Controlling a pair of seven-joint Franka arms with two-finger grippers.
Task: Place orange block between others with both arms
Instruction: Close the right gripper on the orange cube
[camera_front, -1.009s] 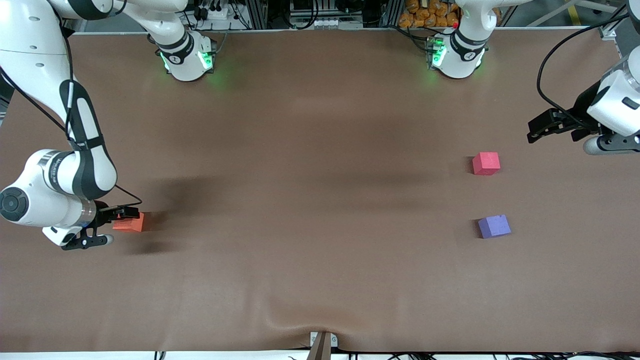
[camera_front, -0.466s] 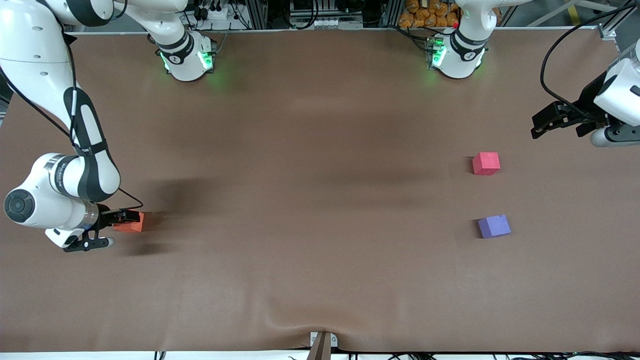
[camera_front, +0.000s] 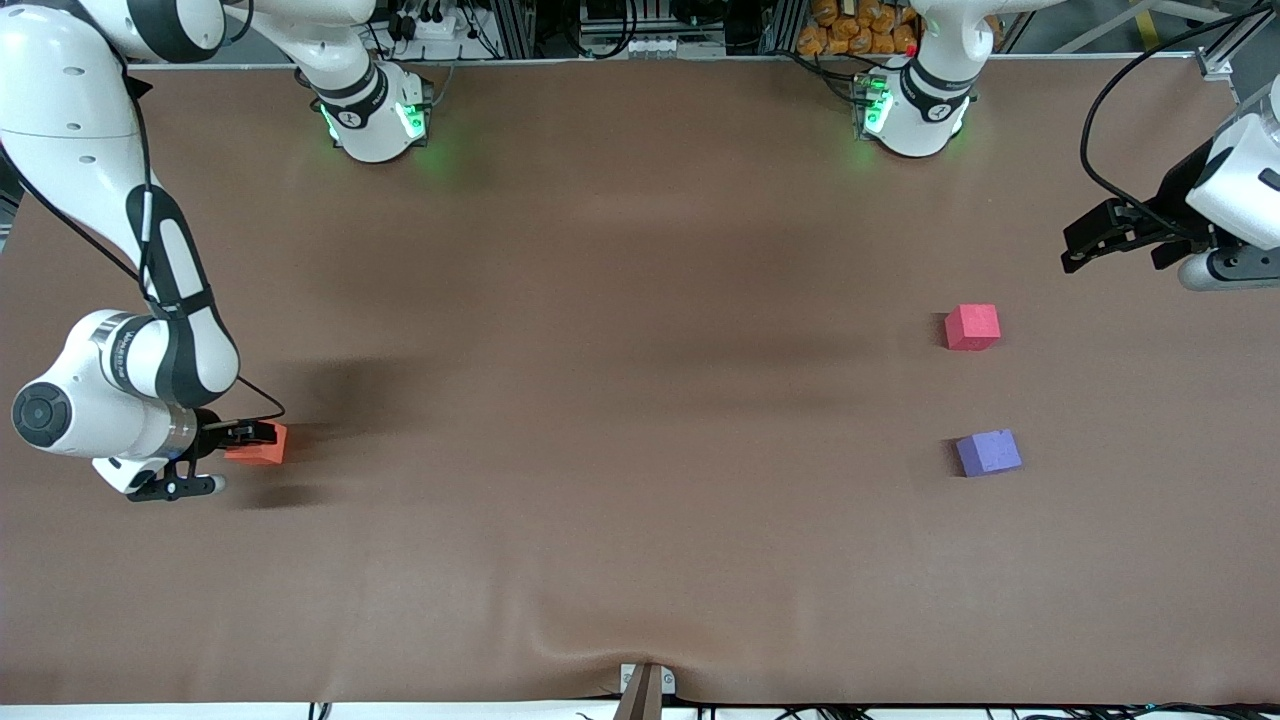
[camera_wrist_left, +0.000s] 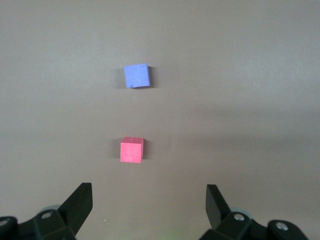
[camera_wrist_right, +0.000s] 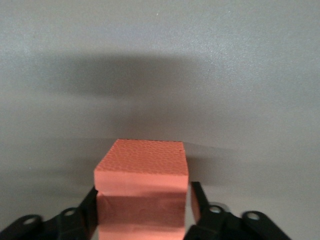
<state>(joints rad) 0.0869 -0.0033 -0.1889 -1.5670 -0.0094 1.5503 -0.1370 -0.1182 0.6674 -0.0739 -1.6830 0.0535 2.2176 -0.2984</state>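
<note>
Right gripper (camera_front: 245, 437) is down at the table (camera_front: 620, 400), at the right arm's end, and its two black fingers (camera_wrist_right: 199, 202) are closing on both sides of the orange block (camera_front: 262, 444). In the right wrist view the fingers are close to the block's side faces, but the block is not yet held tight. It sits low, at or just above the brown cover, and casts a dark shadow on the cover beside it. Its top face is bumpy and its edges look sharp and straight.

From the block toward the left arm's end, the brown cover is bare for a long way, with lots of room to move. One soft fold shows in the cover at the edge nearest the front camera.

Two other cubes sit near the left arm's end, well apart from the orange block. The red-pink cube (camera_front: 972, 327) is farther from the front camera and the purple-blue cube (camera_front: 988, 452) is nearer. They do not touch, and a bare gap lies between them.

Left gripper (camera_front: 1105, 238) hangs in the air over the table's end, near the red-pink cube. Its fingers (camera_wrist_left: 80, 202) are spread wide and hold nothing
</note>
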